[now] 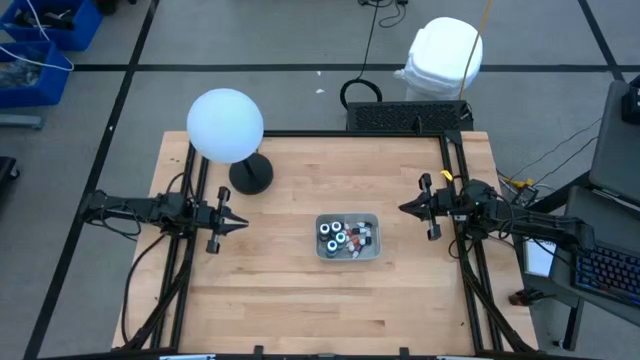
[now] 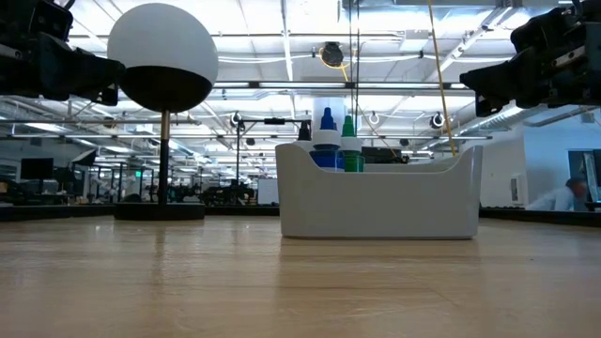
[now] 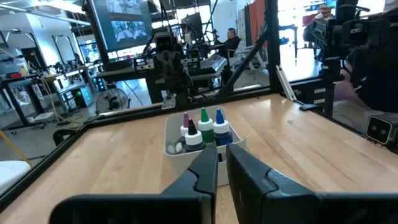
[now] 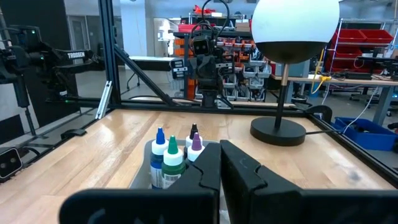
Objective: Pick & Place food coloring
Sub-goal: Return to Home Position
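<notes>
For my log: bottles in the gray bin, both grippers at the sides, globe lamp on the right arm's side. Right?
No: the high view shows the globe lamp on the left arm's side. Bottles are in the gray bin; left gripper and right gripper wait at the sides.

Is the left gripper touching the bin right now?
Apart. The high view shows a wide stretch of bare table between the left gripper and the bin.
</notes>
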